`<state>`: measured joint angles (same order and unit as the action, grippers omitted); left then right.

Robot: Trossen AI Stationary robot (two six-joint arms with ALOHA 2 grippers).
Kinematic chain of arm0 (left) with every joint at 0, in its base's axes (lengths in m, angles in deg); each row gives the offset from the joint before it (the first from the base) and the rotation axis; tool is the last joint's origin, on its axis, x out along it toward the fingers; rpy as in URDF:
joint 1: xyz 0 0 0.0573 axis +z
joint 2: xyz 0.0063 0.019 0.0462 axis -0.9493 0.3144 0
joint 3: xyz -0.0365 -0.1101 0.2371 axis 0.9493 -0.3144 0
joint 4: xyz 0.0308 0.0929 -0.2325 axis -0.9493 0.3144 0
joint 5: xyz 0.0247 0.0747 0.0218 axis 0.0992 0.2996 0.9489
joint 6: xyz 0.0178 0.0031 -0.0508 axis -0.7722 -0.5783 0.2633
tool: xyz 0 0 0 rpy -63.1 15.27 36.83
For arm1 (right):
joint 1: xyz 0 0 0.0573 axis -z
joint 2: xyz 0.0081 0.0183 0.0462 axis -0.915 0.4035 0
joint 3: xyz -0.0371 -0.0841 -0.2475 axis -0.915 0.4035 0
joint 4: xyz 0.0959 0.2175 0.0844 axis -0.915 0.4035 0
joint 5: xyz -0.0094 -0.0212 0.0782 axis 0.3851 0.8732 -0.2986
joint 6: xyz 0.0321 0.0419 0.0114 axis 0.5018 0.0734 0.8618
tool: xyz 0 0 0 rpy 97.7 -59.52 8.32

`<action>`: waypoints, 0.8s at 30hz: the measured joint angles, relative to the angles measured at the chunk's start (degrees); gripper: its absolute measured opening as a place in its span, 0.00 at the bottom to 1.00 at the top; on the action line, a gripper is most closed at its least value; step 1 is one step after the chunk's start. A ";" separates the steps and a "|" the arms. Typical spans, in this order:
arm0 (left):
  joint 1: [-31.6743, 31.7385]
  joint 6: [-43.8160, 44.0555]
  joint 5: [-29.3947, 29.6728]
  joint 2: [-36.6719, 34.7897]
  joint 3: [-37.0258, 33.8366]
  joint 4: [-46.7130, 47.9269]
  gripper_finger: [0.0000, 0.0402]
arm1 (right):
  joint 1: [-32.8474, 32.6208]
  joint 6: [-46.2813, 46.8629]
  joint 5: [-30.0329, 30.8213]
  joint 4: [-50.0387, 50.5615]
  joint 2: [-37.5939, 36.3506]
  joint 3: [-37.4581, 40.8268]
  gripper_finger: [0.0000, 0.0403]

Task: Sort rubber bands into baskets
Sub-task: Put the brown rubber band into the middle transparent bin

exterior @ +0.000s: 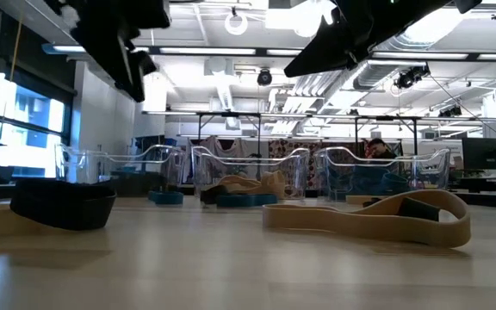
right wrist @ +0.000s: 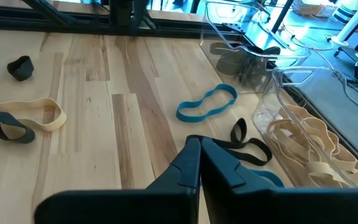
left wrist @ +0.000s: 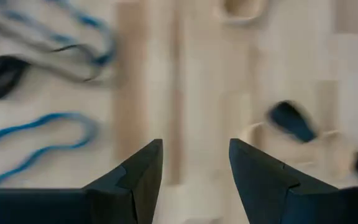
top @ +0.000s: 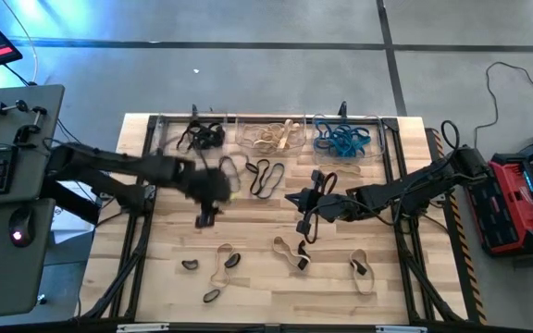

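**Sorting partway done, loose bands left on the table**

Both grippers are empty: left gripper (top: 207, 215) fingers apart, right gripper (top: 303, 220) closed. Black-band basket (top: 202, 135), tan-band basket (top: 272, 135) and blue-band basket (top: 344, 139) each hold some. Loose rubber bands (top: 290, 253) still litter the table (top: 266, 296).

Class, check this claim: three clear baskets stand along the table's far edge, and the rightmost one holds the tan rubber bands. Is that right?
Not quite. In the high view the rightmost basket holds blue rubber bands; the tan rubber bands lie in the middle basket. Three clear baskets along the table's far edge is correct.
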<state>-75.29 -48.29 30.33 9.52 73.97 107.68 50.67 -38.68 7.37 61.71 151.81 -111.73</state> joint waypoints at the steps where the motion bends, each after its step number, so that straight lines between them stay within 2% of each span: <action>1: -2.16 2.17 0.00 0.27 -0.61 -1.49 0.44 | 0.00 0.04 -0.02 0.00 0.00 0.00 0.00; 5: -9.56 10.14 1.21 1.69 -3.06 -8.21 0.44 | 0.00 0.46 -0.02 0.22 0.00 0.00 0.00; 10: -15.02 18.16 4.16 4.88 -5.01 -11.70 0.44 | 0.00 0.46 -0.02 0.22 0.00 0.00 0.00; 16: -17.23 21.93 5.96 10.79 -5.32 -12.12 0.44 | 0.00 0.46 -0.02 0.22 0.00 0.00 0.00; 24: -17.21 20.72 7.23 18.91 -5.32 -12.08 0.44 | 0.00 0.46 -0.02 0.22 0.00 0.00 0.00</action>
<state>-92.49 -27.56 37.57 28.43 68.66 95.59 50.67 -38.22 7.36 61.93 151.81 -111.73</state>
